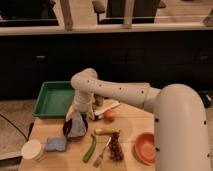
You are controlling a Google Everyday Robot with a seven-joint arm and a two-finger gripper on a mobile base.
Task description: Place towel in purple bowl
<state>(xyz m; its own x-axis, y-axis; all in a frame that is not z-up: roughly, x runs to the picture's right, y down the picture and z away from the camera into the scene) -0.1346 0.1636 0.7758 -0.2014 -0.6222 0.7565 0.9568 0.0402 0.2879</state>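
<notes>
Looking at the towel [76, 129]: bunched inside the purple bowl [65, 130] on the desk [131, 125], peaked up beneath the gripper [80, 115], poised right above the rim. Cannot tell whether clamped on that peak or let go. Probably soft, light and limp; best pinched at the raised fold. Nearby: 1 blue sponge [56, 144], 1 white cup [32, 149], 1 green tray [52, 98] behind.

The gripper [78, 115], just above the purple bowl [66, 131], is partly masked by the arm [125, 92], which also hides part of the orange bowl [144, 148] well to the purple bowl's right.
</notes>
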